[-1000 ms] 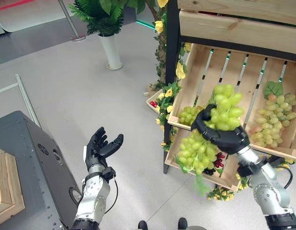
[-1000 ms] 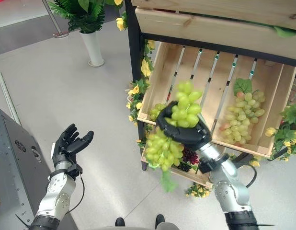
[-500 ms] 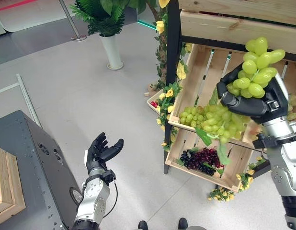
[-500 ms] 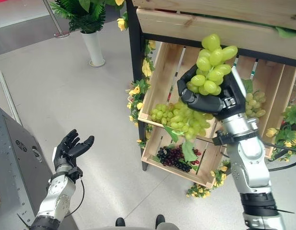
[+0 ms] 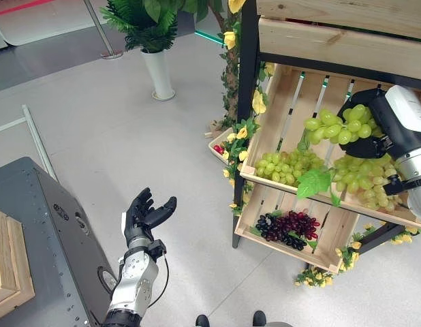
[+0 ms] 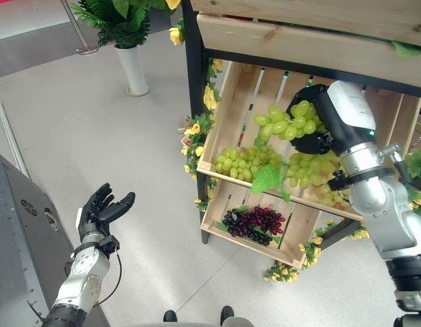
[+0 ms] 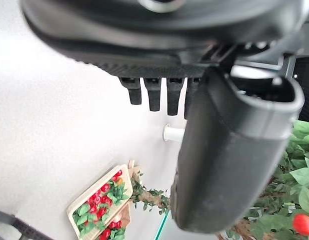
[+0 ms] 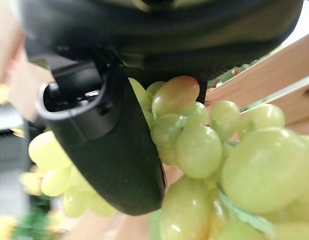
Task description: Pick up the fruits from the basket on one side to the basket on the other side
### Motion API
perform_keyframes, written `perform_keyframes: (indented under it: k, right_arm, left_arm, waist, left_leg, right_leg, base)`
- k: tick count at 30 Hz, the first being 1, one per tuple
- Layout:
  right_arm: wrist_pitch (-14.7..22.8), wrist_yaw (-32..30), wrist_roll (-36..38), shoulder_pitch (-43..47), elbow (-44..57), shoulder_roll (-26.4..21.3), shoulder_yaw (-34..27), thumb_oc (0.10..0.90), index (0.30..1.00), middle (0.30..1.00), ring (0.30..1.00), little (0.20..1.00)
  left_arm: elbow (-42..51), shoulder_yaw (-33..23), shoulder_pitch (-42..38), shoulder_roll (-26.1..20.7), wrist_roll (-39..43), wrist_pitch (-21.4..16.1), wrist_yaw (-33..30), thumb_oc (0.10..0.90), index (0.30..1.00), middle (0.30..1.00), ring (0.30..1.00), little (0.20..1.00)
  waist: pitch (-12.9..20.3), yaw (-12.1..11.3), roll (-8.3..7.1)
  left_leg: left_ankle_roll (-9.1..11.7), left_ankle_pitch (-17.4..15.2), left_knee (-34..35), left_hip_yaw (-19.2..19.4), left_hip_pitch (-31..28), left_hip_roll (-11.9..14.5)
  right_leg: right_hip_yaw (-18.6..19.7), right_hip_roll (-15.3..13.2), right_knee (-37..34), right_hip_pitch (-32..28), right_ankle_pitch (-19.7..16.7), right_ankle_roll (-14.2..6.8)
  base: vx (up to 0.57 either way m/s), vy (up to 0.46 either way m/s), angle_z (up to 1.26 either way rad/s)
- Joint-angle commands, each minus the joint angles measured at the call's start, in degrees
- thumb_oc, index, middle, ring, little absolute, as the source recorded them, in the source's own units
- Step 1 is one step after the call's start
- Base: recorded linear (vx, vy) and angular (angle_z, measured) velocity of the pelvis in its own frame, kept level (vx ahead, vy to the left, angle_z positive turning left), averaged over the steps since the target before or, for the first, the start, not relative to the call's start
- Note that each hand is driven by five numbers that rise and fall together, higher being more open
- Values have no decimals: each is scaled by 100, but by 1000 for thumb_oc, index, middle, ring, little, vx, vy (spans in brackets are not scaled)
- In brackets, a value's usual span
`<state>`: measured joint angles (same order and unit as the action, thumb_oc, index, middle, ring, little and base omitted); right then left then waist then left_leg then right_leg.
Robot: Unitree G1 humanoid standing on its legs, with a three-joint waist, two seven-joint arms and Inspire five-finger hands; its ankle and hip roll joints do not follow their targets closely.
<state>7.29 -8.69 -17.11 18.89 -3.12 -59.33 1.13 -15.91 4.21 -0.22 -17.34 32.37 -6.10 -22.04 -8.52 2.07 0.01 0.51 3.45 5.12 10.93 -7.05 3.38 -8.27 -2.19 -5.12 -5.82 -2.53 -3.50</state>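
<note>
Left hand [image 5: 146, 212]: near left, palm inward, fingers relaxed, empty.
Right hand [image 6: 318, 129]: far right, fingers curled round green grape bunch [image 6: 287, 122].
Bunch axis: lies sideways, leaf hanging, over upper crate [image 5: 278, 102].
Nearer hand: right.

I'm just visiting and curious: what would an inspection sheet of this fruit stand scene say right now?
Surface: grey floor; wooden stand with upper crate and lower crate.
Job's things: green grape bunch held over the upper crate; more green grapes lying in it; dark grapes in the lower crate.
Clutter: nothing seen.
Hands: right hand curled round the bunch; left hand open, empty, over the floor.
Cables: black cable looped beside the left forearm.
Surroundings: potted plant, yellow flowers, grey cabinet.
</note>
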Motion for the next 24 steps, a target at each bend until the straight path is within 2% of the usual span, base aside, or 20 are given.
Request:
perform_keyframes:
  k: [1,4,9,12,17,18,24]
  right_arm:
    - [-103,-745,-833,1385,-425,-593,469,400,300,300,300,300]
    - [-227,-773,-1259,1616,-821,-695,898,400,300,300,300,300]
    - [-699,-629,-1536,2136,-1534,-733,1653,400,300,300,300,300]
    - [-886,-284,-1138,2416,-1865,-597,1992,400,300,300,300,300]
    - [-844,71,-802,2687,-2124,-349,2182,409,314,314,314,314]
    - [-888,171,-784,2696,-2144,-310,2201,800,900,900,900,900]
    - [-1132,600,-415,2706,-2223,-126,2220,800,900,900,900,900]
  left_arm:
    - [23,277,-728,-624,-9,-278,19,800,900,900,900,900]
    - [40,334,-757,-641,28,-251,17,800,900,900,900,900]
    - [99,440,-881,-672,81,-162,2,800,900,900,900,900]
    - [141,489,-946,-679,117,-118,0,800,900,900,900,900]
    - [83,472,-1058,-649,130,-82,38,800,900,900,900,900]
    - [70,473,-1068,-639,129,-91,42,800,900,900,900,900]
    - [100,419,-1031,-625,85,-70,98,800,900,900,900,900]
  waist:
    - [644,-233,-375]
    - [656,-281,-391]
    - [637,-376,-419]
    - [612,-429,-414]
    - [575,-465,-401]
    - [569,-470,-400]
    - [536,-480,-389]
  left_leg:
    - [-190,-616,-12,-420,-135,-353]
    - [-195,-608,-12,-450,-126,-365]
    - [-204,-595,-12,-495,-115,-376]
    - [-201,-587,-12,-527,-115,-374]
    - [-202,-592,-12,-576,-118,-389]
    - [-202,-595,-12,-579,-119,-391]
    - [-200,-615,-12,-580,-155,-382]
  right_leg:
    - [-53,-63,12,-194,125,24]
    - [-97,-71,12,-199,126,17]
    - [-167,-81,12,-209,120,10]
    - [-205,-87,12,-222,122,8]
    - [-225,-88,12,-237,133,19]
    - [-230,-90,12,-238,134,20]
    - [-241,-95,12,-275,150,29]
  base:
    - [-2,3,4]
    - [-3,-3,6]
    - [-21,-8,6]
    - [-19,-3,12]
    - [-6,0,2]
    - [0,0,0]
    - [0,0,0]
